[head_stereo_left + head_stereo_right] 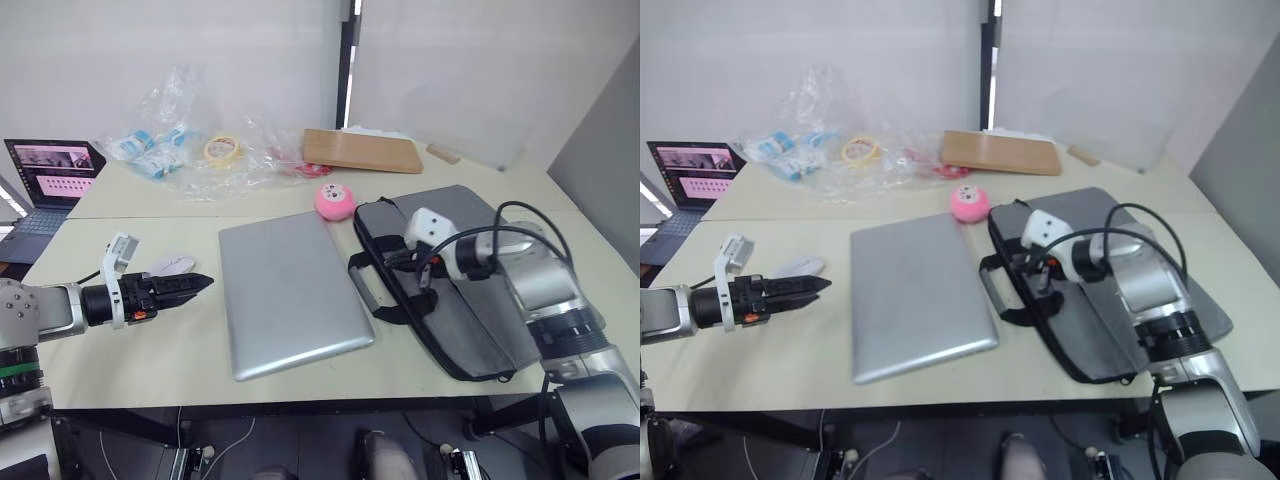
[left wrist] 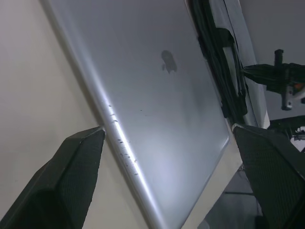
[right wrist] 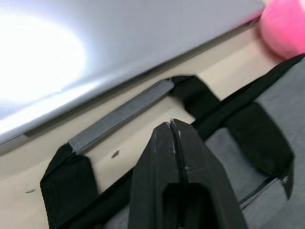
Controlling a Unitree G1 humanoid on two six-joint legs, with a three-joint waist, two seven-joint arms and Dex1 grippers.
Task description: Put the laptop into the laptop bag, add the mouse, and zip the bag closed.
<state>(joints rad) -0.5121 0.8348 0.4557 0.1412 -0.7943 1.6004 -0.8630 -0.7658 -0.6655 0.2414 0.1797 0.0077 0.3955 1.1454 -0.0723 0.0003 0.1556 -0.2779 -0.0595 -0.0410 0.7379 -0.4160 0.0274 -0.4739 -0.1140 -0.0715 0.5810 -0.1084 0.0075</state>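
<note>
One laptop (image 1: pixel 290 292) lies flat at center frame, lid closed, its near edge close to the table (image 1: pixel 140 350) edge. Left gripper (image 1: pixel 196 284) hovers just left of it, fingers spread, holding nothing. One mouse (image 1: pixel 172 265) sits partly hidden behind that gripper. Right gripper (image 1: pixel 392 262) looks pinched shut over the one laptop bag (image 1: pixel 470 320), right of center, probably empty-handed. Bare tabletop lower left.

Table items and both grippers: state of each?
laptop: lid shut, flat on the table, outside the bag
laptop bag: lying flat, right of the laptop; zipper state unclear
mouse: on the table, not in the bag
left gripper: open, empty, pointed at the laptop's edge
right gripper: shut, empty, over the bag's handles
small dark laptop: open, screen lit
</note>
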